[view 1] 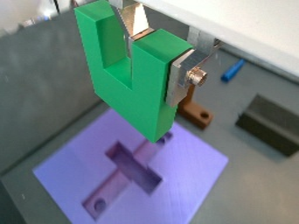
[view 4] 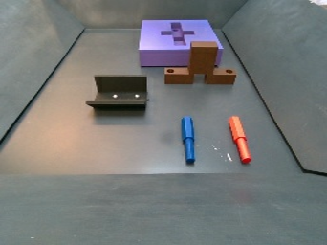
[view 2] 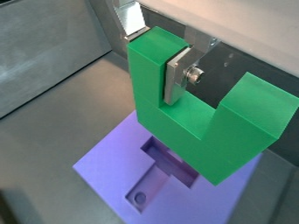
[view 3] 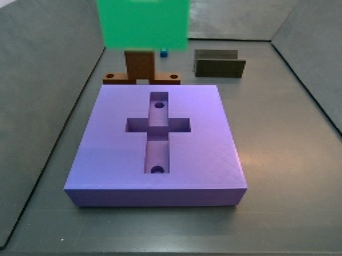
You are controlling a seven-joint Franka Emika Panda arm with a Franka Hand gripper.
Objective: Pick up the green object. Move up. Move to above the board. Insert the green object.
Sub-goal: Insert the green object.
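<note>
Green object (view 1: 126, 74), prongs upward, hangs clamped by one prong in the tool (view 1: 163, 54), poised above the purple board (view 1: 187, 175) and its cross-shaped recess (view 1: 138, 164), clear of the bench.

Both wrist views looked steeply down past the gripper (view 1: 163, 54) onto the board (view 1: 70, 162). A side view sat close at the board's (view 3: 120, 150) near end; another side view faced it from far across the floor, seemingly from the opposite end.
</note>
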